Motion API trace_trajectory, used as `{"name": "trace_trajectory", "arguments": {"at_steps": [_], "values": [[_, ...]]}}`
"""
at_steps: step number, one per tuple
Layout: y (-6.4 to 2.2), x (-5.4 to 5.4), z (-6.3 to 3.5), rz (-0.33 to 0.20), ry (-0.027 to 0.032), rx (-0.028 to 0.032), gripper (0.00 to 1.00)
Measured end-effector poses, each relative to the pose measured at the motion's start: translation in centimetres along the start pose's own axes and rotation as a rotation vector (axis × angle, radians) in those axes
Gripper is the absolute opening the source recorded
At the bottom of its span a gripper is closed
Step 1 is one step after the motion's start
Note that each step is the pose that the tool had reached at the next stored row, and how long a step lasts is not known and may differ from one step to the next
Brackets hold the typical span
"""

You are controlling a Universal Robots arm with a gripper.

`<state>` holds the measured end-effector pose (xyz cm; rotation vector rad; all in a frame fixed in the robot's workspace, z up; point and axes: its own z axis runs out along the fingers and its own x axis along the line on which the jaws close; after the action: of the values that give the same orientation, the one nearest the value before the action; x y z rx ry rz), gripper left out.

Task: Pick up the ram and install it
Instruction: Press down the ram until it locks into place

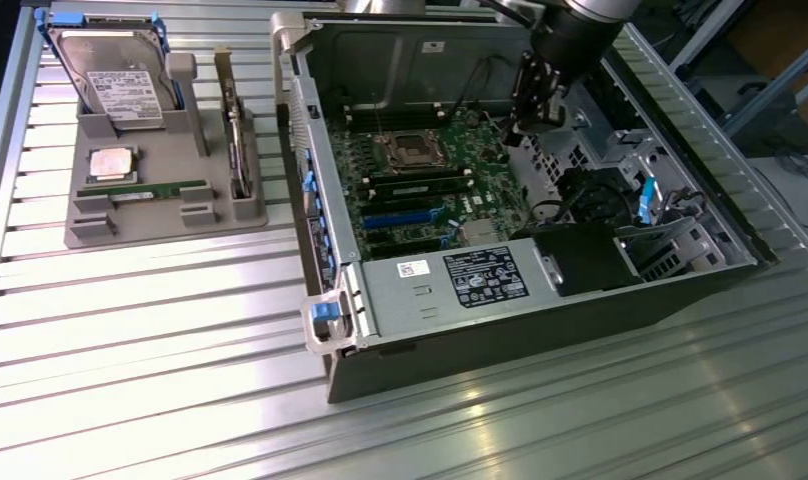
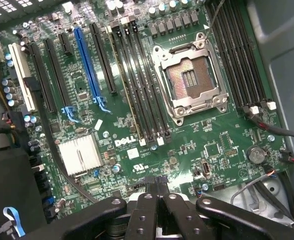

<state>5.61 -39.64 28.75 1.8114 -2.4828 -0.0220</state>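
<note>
The gripper (image 1: 535, 112) hangs inside the open computer case (image 1: 724, 240), above the motherboard (image 2: 137, 125), its fingers (image 2: 159, 200) drawn together on nothing. A ram (image 1: 140, 190) stick stands on its long edge in the grey parts tray (image 1: 164, 228), well apart at the exterior view's left, beside the processor chip (image 1: 112, 161). For a clean pick, the jaws should part and meet the stick squarely across its flat faces

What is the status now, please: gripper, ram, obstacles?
Gripper shut, empty, above motherboard inside computer case. One ram stick standing on edge in grey holder tray. Nothing blocking.
</note>
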Motion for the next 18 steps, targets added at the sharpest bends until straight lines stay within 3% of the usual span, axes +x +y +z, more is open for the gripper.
{"name": "trace_trajectory", "arguments": {"at_steps": [6, 18], "values": [[0.00, 0.00, 0.00, 0.088, -0.0046, -0.0041, 0.11], [0.00, 0.00, 0.00, 0.325, -0.0168, -0.0152, 0.11]]}}
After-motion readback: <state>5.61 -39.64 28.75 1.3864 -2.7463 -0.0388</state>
